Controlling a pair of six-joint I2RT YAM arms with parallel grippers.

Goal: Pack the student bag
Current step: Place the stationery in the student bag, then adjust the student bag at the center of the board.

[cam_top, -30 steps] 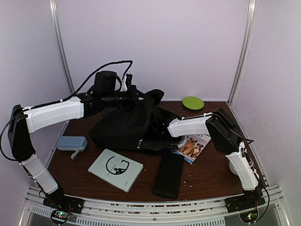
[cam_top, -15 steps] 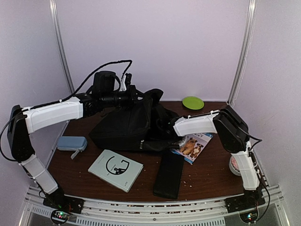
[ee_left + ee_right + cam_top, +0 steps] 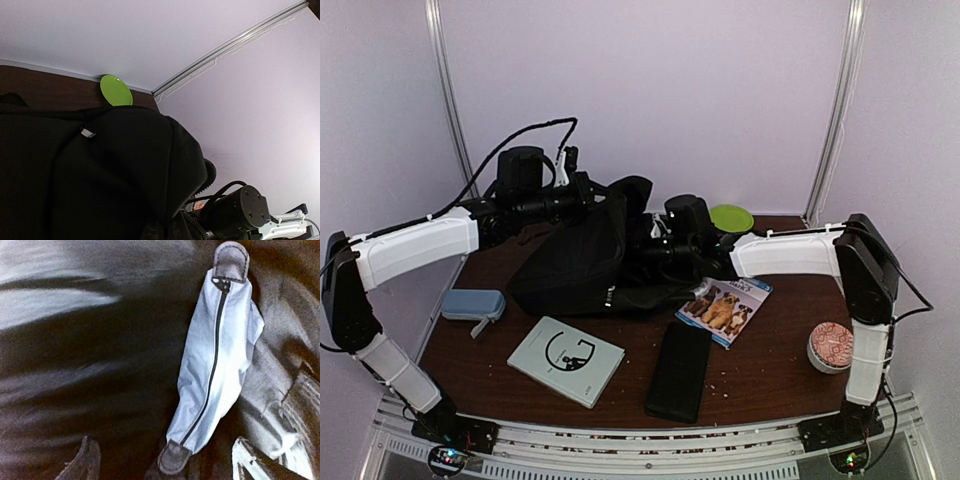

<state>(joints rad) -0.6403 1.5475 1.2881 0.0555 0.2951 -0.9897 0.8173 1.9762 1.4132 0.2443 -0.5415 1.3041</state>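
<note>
The student bag (image 3: 575, 268), large, black and soft, lies at the back middle of the table with its upper flap held raised. My left gripper (image 3: 582, 192) is shut on that flap. In the left wrist view black bag fabric (image 3: 100, 175) covers its fingers. My right gripper (image 3: 658, 250) reaches into the bag's mouth from the right. In the right wrist view a pale grey zippered pouch (image 3: 220, 355) lies on the dark lining (image 3: 75, 365). My right gripper (image 3: 165, 462) is open, with its fingers (image 3: 86, 460) apart on either side of the pouch's near end.
On the table in front of the bag lie a blue-grey case (image 3: 473, 303), a pale green book (image 3: 566, 360), a slim black case (image 3: 678, 370) and a dog booklet (image 3: 724, 305). A green plate (image 3: 730, 217) sits at the back right. A patterned bowl (image 3: 830, 346) is beside the right arm.
My right gripper is open over the pouch inside the bag, and its arm has swung up and back. My left arm has lifted the flap higher and leftward.
</note>
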